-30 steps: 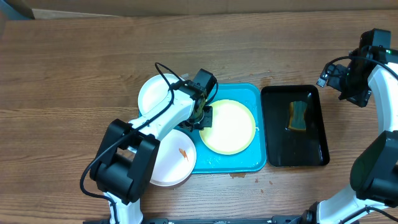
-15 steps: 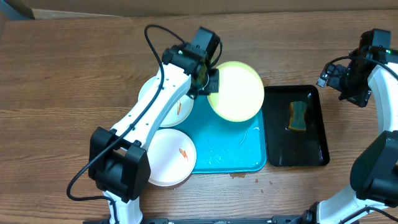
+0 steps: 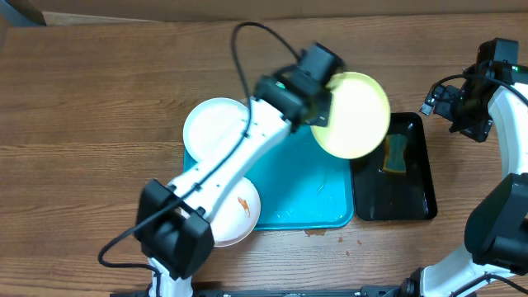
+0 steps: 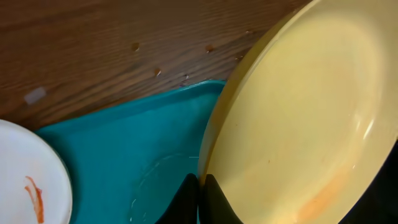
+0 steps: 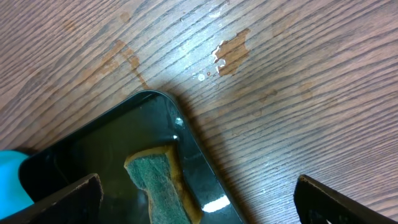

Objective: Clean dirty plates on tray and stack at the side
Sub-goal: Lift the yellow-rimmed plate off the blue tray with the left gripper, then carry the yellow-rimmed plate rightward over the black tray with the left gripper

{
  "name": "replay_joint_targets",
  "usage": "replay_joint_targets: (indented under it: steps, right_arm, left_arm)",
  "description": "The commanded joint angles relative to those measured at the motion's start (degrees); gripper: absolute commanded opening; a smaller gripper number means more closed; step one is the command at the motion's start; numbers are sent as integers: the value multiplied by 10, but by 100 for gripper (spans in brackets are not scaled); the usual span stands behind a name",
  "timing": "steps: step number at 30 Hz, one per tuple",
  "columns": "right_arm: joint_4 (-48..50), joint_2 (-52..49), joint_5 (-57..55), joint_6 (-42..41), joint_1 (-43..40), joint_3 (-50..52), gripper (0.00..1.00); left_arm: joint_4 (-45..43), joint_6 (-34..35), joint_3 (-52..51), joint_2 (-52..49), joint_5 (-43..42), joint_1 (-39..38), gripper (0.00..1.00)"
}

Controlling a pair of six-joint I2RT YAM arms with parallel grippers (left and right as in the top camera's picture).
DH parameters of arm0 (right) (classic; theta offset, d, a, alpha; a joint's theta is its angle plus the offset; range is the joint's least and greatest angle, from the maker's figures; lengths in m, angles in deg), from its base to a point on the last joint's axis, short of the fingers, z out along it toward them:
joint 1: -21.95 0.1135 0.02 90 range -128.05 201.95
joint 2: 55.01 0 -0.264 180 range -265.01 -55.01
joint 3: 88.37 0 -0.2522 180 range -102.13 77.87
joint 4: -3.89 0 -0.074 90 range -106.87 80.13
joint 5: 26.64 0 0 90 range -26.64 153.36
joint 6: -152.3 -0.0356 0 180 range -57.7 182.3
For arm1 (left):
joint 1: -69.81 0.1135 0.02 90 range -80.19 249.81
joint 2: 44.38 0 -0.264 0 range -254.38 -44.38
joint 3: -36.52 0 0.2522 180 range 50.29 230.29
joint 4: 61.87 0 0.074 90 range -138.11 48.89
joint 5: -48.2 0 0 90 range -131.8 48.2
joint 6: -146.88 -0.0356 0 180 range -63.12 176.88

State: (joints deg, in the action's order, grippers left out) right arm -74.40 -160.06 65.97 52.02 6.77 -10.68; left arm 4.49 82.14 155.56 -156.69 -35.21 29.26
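My left gripper (image 3: pixel 320 106) is shut on the rim of the yellow-green plate (image 3: pixel 355 115) and holds it tilted in the air over the gap between the turquoise tray (image 3: pixel 297 202) and the black tray (image 3: pixel 412 198). In the left wrist view the fingers (image 4: pixel 200 194) pinch the plate's edge (image 4: pixel 298 124), with the tray (image 4: pixel 124 155) below. One white plate (image 3: pixel 213 128) lies at the tray's far left corner; another (image 3: pixel 239 216), with an orange speck, lies at its near left. My right gripper (image 5: pixel 198 199) is open and empty, high at the right.
A green-and-yellow sponge (image 3: pixel 397 153) lies in the black tray, also seen in the right wrist view (image 5: pixel 158 186). Water spots (image 5: pixel 230 53) mark the wood beyond the black tray (image 5: pixel 93 155). A small stain (image 3: pixel 313 232) sits at the turquoise tray's near edge.
My left gripper has lifted the yellow-green plate off the turquoise tray and carried it up and right, toward the black tray. The right arm has not moved.
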Motion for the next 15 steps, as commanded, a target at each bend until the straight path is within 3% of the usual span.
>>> replay_joint_targets:
  steps: [1,15]
  right_arm:
    - [1,8,0,0,0,-7,100]
    - [1,8,0,0,0,-7,100]
  left_arm:
    - [-12,-9,16,-1,159,-65,4]
    - [-31,-46,16,-3,437,-236,4]
